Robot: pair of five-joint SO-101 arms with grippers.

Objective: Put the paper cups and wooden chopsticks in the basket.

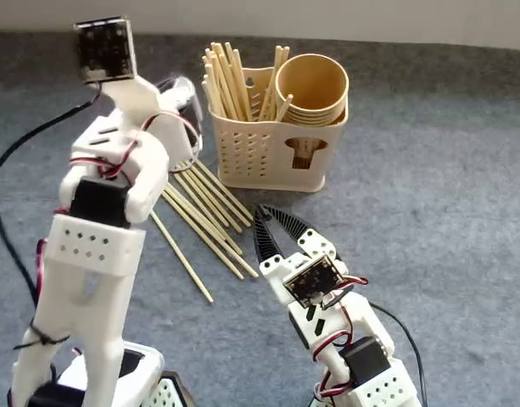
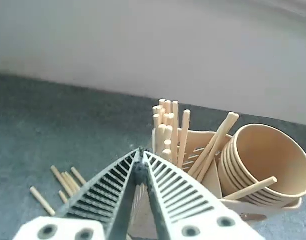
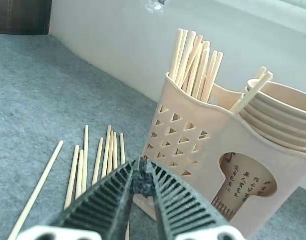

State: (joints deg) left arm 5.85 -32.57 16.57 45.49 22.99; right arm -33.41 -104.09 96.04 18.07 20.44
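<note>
A beige slotted basket (image 1: 276, 153) stands at the back of the grey table. It holds a stack of paper cups (image 1: 315, 85) and a bundle of upright wooden chopsticks (image 1: 230, 80). Several loose chopsticks (image 1: 204, 212) lie fanned on the table in front of the basket's left side. My left gripper (image 2: 141, 152) is shut and empty, raised just left of the basket (image 2: 202, 150) and above the loose chopsticks (image 2: 63, 185). My right gripper (image 1: 262, 214) is shut and empty, low in front of the basket (image 3: 202, 150), beside the loose chopsticks (image 3: 93, 160).
A pale wall (image 2: 143, 40) runs close behind the basket. Grey carpet-like table surface (image 1: 446, 212) stretches open to the right of the basket. The left arm's white body (image 1: 98, 237) stands tall over the left side of the table.
</note>
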